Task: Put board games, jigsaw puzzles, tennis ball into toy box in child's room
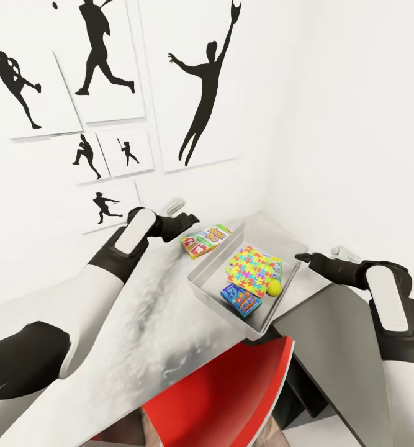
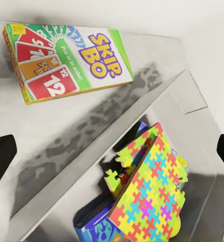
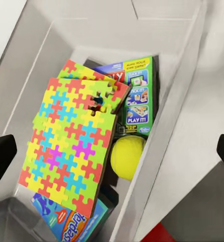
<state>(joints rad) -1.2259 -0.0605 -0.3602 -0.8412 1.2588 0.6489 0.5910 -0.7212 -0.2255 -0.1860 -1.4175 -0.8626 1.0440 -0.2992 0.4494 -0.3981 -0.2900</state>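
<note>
The toy box (image 1: 202, 287) on the bench (image 1: 138, 329) held the puzzles (image 1: 254, 271), tennis ball (image 1: 274, 287) and 2 board games. The Skip-Bo game (image 1: 205, 240) lay outside at the box's 11 o'clock. The left hand (image 1: 185, 219), open and empty, hovered beside it; grasping it seemed next.

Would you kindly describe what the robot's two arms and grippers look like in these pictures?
Both arms are smooth rounded shells in glossy white with black joint sections. The left arm has a white forearm panel over a black wrist; the right arm matches it. The left gripper and right gripper are black, with dark, tapered jaws. No cables or markings are visible.
</note>
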